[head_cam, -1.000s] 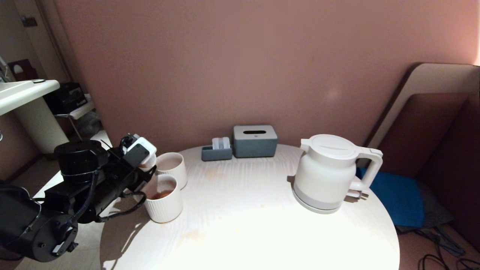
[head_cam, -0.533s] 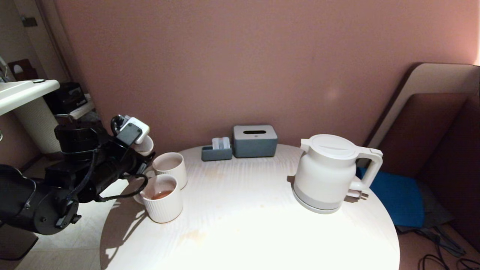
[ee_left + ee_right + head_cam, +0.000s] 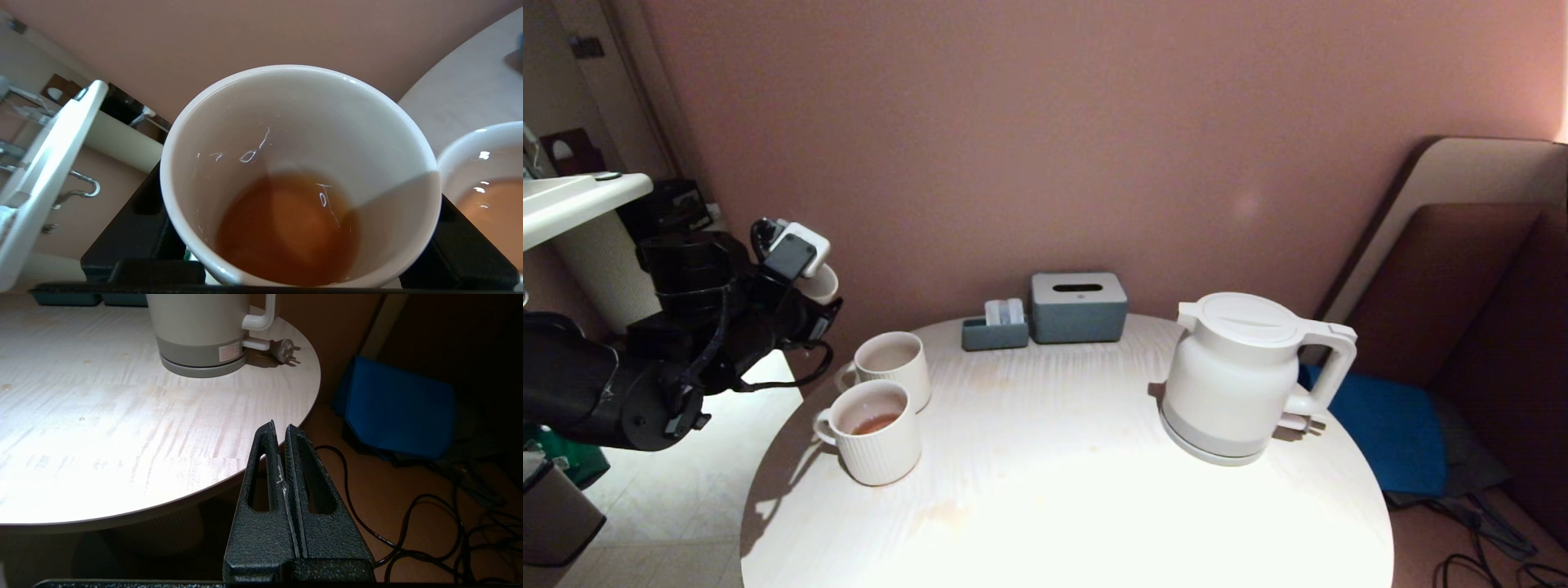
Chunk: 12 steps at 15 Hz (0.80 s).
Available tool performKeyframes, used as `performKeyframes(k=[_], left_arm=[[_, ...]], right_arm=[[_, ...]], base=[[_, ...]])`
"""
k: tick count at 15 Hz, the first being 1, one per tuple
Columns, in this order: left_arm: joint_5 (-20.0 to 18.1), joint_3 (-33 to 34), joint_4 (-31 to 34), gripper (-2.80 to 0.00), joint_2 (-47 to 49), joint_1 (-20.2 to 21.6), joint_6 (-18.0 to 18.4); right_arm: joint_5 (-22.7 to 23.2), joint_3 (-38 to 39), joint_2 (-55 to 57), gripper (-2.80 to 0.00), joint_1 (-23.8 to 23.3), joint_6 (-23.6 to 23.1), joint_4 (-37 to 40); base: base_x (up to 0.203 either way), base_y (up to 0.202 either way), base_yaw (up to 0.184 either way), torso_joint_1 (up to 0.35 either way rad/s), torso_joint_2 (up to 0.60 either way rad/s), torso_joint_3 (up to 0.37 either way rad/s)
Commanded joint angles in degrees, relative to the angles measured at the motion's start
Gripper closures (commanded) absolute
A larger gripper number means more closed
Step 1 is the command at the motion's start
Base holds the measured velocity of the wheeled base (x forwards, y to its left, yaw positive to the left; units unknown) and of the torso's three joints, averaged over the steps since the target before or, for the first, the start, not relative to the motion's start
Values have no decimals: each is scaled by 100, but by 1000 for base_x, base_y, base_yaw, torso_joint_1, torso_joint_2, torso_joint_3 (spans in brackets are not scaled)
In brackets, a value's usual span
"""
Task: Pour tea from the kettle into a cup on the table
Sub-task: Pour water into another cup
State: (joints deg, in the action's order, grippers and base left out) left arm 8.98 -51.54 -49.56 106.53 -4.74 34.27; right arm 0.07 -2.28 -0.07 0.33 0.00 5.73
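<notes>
Table (image 3: 1045, 490): round, pale wood grain; your near half is bare, and its right rim curves close past the kettle's foot.

Kettle (image 3: 1233, 376): white, upright at the right side of the table, lid on, spout toward the middle, handle toward the rim. A loose plug (image 3: 284, 351) lies on the table just behind the handle, close to the edge. A small label on the grey foot band (image 3: 225, 353) shows in your right wrist view; its print is too small to read.

Cup (image 3: 821, 286): small, white, held off the table beyond its left rim, up against the wall side. Tea (image 3: 286, 228) lies in its bottom.

Left gripper (image 3: 809, 298): jaws spread wide around the cup, one black finger (image 3: 122, 245) on either side of it.

Right gripper (image 3: 281, 428): fingers pressed together, nothing between them, low beside the table's near right edge above cables on the floor.

Two ribbed mugs (image 3: 878, 433) (image 3: 892, 367): touching or nearly so at the left rim; the nearer one holds tea.

Grey tissue box (image 3: 1078, 306) and small tray (image 3: 994, 327): at the far rim, side by side. No writing legible.
</notes>
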Motion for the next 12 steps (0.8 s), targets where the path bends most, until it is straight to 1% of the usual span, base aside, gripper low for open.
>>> performKeyframes(k=[1,3,6,9,10,12], left_arm=[[8,-227,-50,0,310,8,91],[7,-401,-45,0,404,8,124],[7,-496,-69,0,484,2,378],[16,-519,-95,0,604,-2,457],[16,-537,-120,0,656,-3,618],[16,-558,-464,0,749,-8,899]], right_arm=[[1,-1,7,0,2,0,7],[1,-1,7,0,2,0,6],[1,-1,7,0,2,0,4],[1,-1,7,0,2,0,5],[1,-1,7,0,2,0,7],[1,-1,7,0,2,0,-2]], base=[[0,0,0,0,0,0],[0,0,0,0,0,0],[0,0,0,0,0,0],[0,0,0,0,0,0],[0,0,0,0,0,0],[0,0,0,0,0,0]])
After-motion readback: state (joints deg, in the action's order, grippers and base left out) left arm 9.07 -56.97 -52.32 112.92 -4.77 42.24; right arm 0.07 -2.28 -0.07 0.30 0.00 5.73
